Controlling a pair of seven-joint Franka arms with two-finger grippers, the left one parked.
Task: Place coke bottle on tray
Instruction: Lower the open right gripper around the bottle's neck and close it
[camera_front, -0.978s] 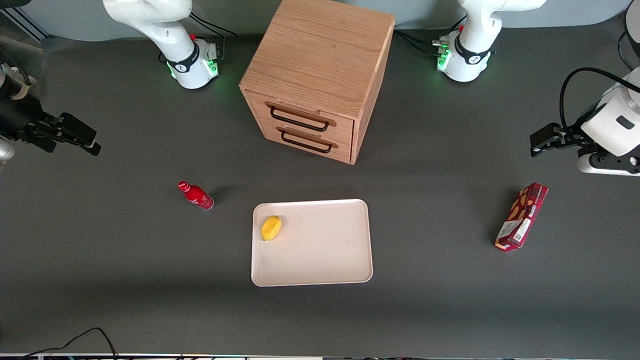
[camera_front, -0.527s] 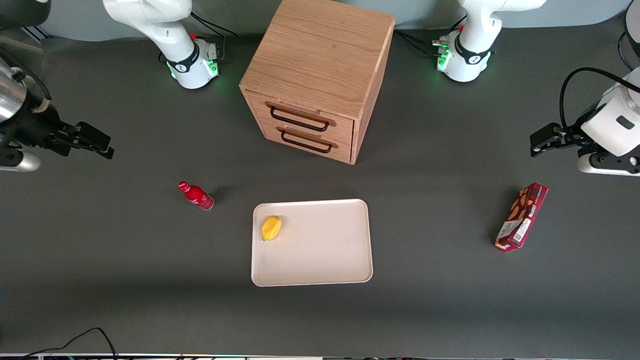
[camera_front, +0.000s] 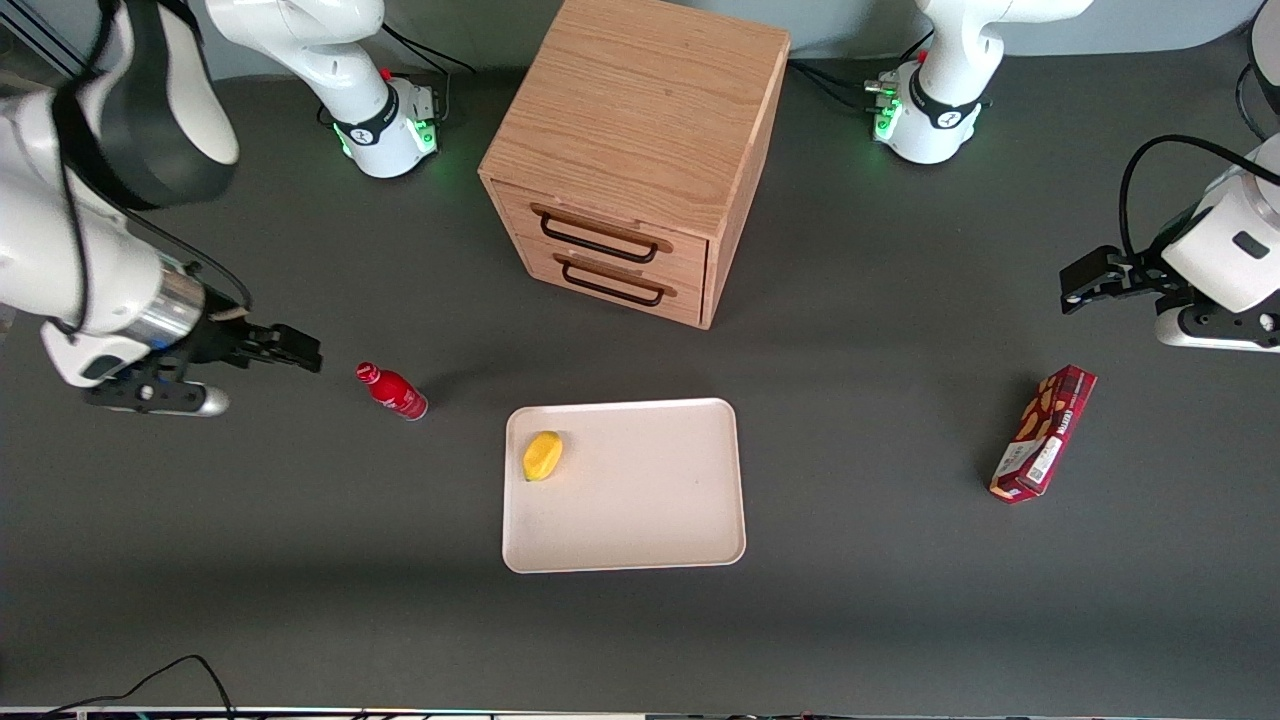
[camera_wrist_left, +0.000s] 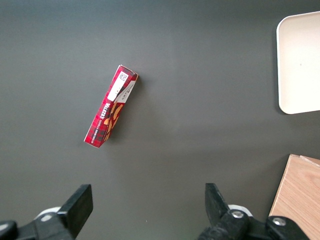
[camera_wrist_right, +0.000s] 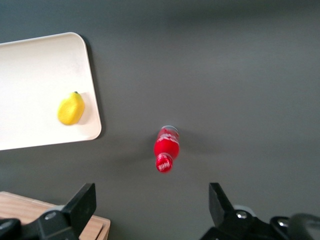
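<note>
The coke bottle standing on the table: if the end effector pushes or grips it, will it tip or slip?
The coke bottle stands upright, tall on a narrow base, so a sideways push would probably tip it; being round, it might then roll. Its smooth red body may slip in a loose grip. The end effector, open, hovers beside it, not touching.

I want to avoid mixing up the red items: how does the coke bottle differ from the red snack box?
The coke bottle is a small, round, plain red bottle with a cap; the snack box is larger, rectangular and printed with pictures and a white label. The bottle stands near the tray, close to the open gripper; the box lies toward the parked arm's end. Both are red and rest on the table, off the tray.
</note>
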